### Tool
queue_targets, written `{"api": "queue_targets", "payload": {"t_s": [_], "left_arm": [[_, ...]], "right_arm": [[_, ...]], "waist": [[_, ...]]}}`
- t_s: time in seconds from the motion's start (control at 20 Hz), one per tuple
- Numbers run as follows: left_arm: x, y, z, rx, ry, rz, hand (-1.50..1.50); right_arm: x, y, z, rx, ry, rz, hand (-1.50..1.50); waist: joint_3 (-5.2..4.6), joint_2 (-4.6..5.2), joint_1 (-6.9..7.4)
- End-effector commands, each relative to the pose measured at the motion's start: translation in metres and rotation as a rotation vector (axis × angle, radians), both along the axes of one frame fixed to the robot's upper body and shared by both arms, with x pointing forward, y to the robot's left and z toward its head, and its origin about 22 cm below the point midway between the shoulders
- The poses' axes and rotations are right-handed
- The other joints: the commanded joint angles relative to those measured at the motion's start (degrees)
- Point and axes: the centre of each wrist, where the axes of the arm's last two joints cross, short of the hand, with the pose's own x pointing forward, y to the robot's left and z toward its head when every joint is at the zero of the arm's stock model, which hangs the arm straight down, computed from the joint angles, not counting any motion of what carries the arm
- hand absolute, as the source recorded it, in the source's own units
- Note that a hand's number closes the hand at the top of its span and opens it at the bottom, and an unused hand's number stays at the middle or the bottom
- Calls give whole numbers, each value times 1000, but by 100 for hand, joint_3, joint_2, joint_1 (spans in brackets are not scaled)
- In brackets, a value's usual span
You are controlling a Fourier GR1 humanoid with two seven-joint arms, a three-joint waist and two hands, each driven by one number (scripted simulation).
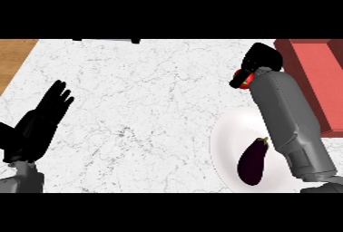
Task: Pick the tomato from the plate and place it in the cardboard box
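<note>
A red tomato point(248, 80) shows only as a small patch inside my right hand point(258, 61), whose fingers curl round it above the counter, just left of the reddish box point(315, 74) at the right edge. The white plate point(224, 136) lies at the lower right, partly under my right forearm. My left hand point(47, 113) rests open at the left side, fingers up, holding nothing.
A dark purple eggplant point(252, 161) lies on the plate. The white marble counter point(147, 99) spreads across the middle. A wooden surface point(13, 56) shows at the upper left corner, and a grey object point(107, 41) peeks in at the top edge.
</note>
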Motion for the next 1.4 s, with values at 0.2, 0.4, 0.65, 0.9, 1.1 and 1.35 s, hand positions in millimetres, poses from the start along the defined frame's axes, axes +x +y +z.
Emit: {"api": "queue_targets", "payload": {"t_s": [0.2, 0.4, 0.65, 0.9, 1.1, 1.35], "left_arm": [[-1, -1, -9, -6, 14, 20, 0], [-6, 9, -2, 13, 14, 36, 0], [-4, -2, -11, -1, 21, 39, 0], [-10, 8, -4, -12, 36, 48, 0], [-23, 8, -16, -10, 19, 57, 0], [3, -5, -6, 0, 12, 67, 0]], "right_arm": [[27, 32, 66, -106, -245, -1, 150], [28, 51, 133, -149, -397, -56, 150], [27, 63, 152, -217, -527, -181, 150], [28, 41, 192, -274, -554, -300, 150], [30, -20, 193, -272, -580, -370, 150], [34, -45, 187, -317, -509, -372, 150]], "waist": [[-4, -47, -96], [-7, -101, -162], [-10, -91, -226], [-9, -115, -254], [-6, -113, -255], [-7, -84, -263]]}}
